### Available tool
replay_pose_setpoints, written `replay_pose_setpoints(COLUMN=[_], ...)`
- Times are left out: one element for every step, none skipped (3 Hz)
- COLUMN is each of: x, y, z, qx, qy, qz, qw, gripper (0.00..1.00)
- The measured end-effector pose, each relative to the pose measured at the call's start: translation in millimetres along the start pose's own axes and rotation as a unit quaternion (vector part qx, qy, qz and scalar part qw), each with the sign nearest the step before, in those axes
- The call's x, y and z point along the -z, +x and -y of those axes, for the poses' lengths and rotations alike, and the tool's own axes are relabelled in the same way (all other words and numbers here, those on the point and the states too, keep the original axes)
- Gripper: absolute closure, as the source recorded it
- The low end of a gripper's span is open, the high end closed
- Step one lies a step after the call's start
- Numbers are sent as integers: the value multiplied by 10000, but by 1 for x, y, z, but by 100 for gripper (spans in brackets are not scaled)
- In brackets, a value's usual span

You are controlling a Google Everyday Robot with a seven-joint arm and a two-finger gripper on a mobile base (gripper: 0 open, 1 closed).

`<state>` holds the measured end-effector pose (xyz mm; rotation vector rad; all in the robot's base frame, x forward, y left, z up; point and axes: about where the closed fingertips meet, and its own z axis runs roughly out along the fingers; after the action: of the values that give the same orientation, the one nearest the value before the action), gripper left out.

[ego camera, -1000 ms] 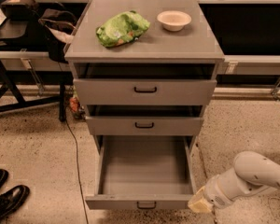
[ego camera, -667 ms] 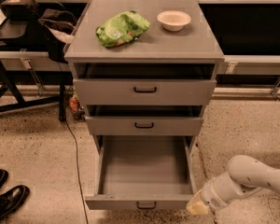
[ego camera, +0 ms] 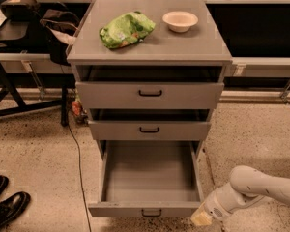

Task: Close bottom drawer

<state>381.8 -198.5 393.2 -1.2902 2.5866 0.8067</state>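
Observation:
The bottom drawer [ego camera: 150, 210] is pulled far out of the grey cabinet [ego camera: 150, 47]; its plain grey tray is bare and its slim front panel carries a small dark loop handle [ego camera: 151, 212]. The middle drawer [ego camera: 150, 129] and the top drawer [ego camera: 150, 94] above it stand slightly out. My gripper [ego camera: 201, 219] comes in on the white arm [ego camera: 256, 187] from the lower right and sits low, just right of the bottom drawer's front right corner, close to it.
A green bag [ego camera: 126, 30] and a cream bowl [ego camera: 180, 21] lie on the cabinet top. A black cable [ego camera: 78, 168] runs down the floor on the left. Black shoes [ego camera: 5, 204] are at lower left. A dark table with bags [ego camera: 24, 18] stands at upper left.
The arm and gripper have shifted slightly left, toward the bottom drawer's front right corner. The drawer has not visibly moved.

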Motion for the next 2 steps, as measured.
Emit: replay_pose_setpoints(x=[0, -8], y=[0, 1], z=[0, 2], qx=[0, -74], qy=[0, 43], qz=[0, 61], qw=[10000, 9999], gripper=[100, 100])
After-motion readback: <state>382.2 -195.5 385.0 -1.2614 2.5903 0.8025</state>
